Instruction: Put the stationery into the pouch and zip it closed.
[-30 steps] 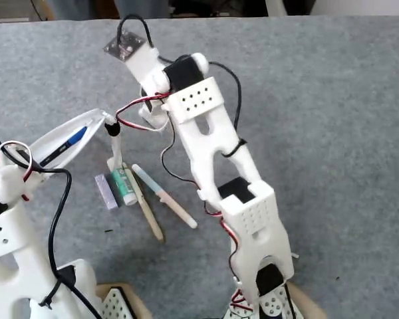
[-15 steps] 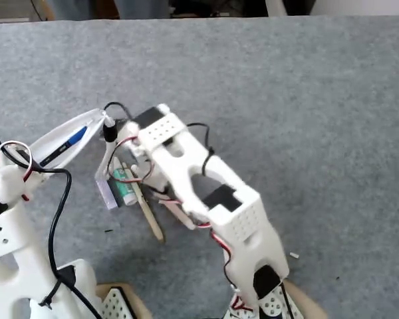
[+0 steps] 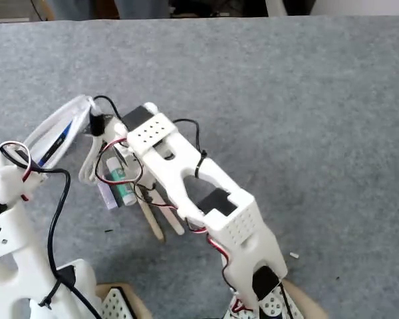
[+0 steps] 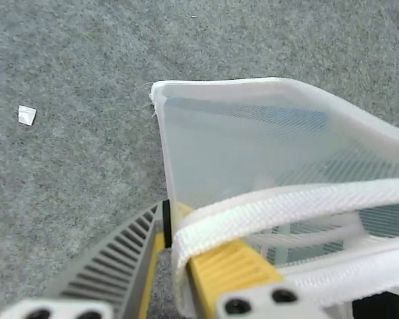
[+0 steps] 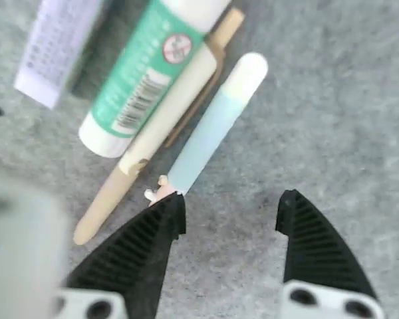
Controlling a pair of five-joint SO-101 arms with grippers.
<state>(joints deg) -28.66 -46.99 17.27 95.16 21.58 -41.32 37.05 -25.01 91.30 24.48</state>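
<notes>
Well, your grey felt worktop [image 3: 332, 100] runs back to a dark strip of room. Your left hand [image 4: 169, 229] is clamped on the mesh pouch [image 3: 60, 114], one blue pen [image 3: 56, 141] inside. Your right hand [image 5: 229, 206] has dropped since a second ago, spread apart over four loose pieces: eraser [image 5: 56, 46], glue stick [image 5: 146, 73], tan pen [image 5: 153, 151], pale-blue pen [image 5: 209, 131].

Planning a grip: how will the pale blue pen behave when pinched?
The pale blue pen looks round and smooth, so it may roll or slip. It seems slim and rigid, probably light. It lies beside the tan stick, which might get nudged.
</notes>
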